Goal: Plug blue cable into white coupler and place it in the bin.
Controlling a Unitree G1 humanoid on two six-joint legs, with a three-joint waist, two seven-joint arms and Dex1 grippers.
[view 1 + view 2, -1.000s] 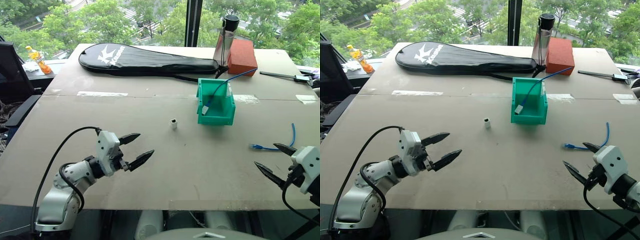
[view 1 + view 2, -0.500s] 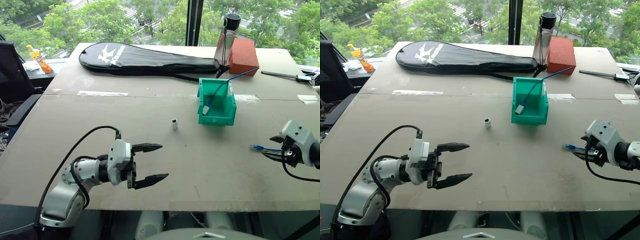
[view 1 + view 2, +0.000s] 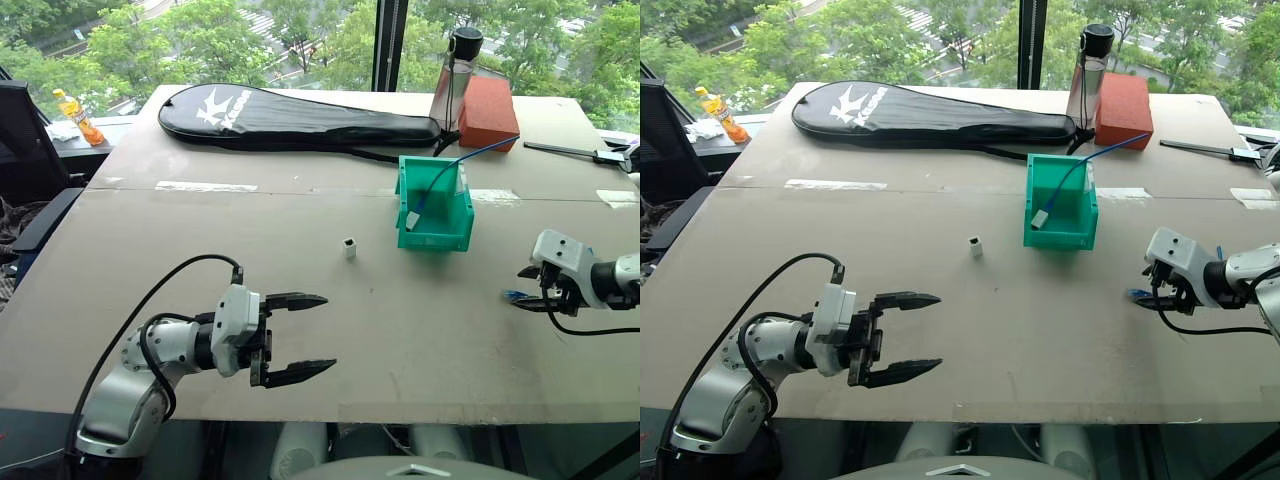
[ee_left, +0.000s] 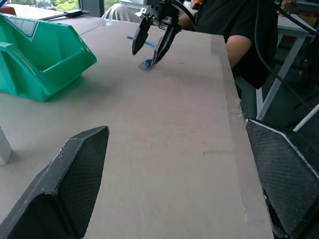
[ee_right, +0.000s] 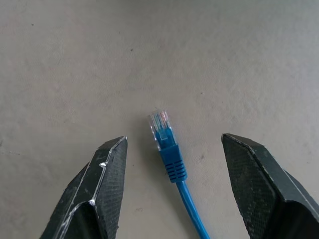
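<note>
Blue cable (image 5: 168, 149) – between right fingers (image 5: 97, 186)

Bare bench (image 3: 200, 240) lies ahead of my left fingers (image 3: 300, 336), spread wide over nothing, with the white coupler (image 3: 348, 248) standing alone well beyond them. The bin (image 3: 434, 218) blocks the middle, a longer blue cord (image 3: 445, 172) draped over its wall. At the right, my fingers (image 5: 107, 169) straddle the blue cable (image 5: 168, 152) plug with room on either side.
</note>
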